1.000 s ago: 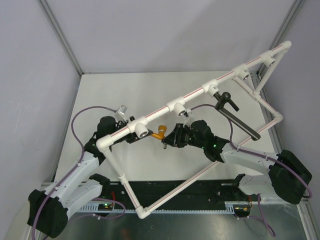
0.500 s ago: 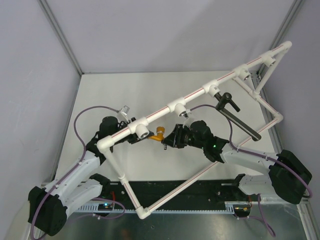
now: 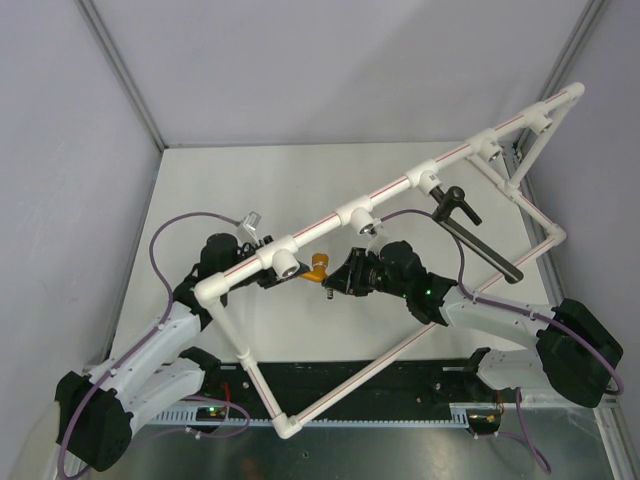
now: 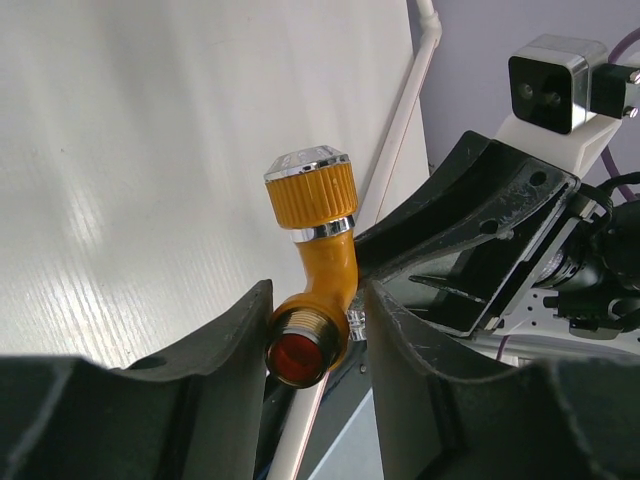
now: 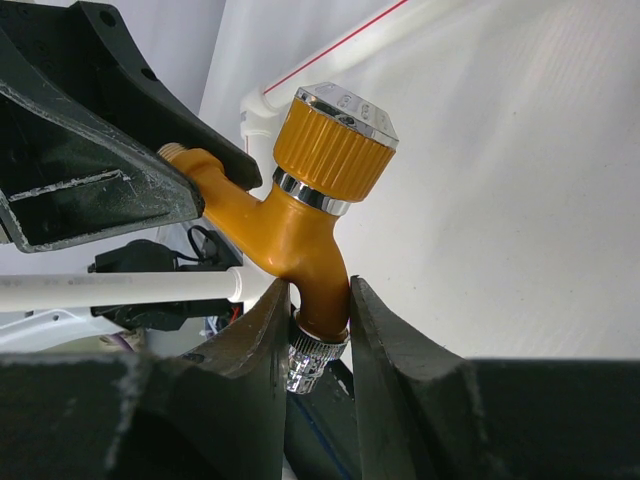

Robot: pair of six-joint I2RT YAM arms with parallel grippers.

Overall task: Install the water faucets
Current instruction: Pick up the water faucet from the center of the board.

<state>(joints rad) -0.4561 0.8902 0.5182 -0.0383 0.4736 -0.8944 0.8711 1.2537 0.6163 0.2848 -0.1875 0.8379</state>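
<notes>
The orange-brass tap (image 3: 318, 266) with its silver-topped knob (image 5: 335, 140) hangs above the table, just in front of the white pipe frame (image 3: 385, 192). My right gripper (image 5: 318, 295) is shut on the tap's spout, just above the silver nozzle. My left gripper (image 4: 318, 300) is open around the tap's threaded end (image 4: 300, 352). Its left finger touches the thread and a small gap shows at the right finger. In the top view, both grippers meet at the tap under the frame's long bar. The black tap (image 3: 452, 208) with its long arm (image 3: 485, 248) sits in a socket on that bar.
One of the pipe frame's lower bars (image 3: 250, 365) comes down beside the left arm, and another passes under the right arm. A free round socket (image 3: 285, 263) faces forward beside the tap, and others (image 3: 358, 215) sit along the bar. Grey walls close the back and sides.
My left wrist has edged slightly to the right toward the tap. The right gripper and the tap have hardly moved.
</notes>
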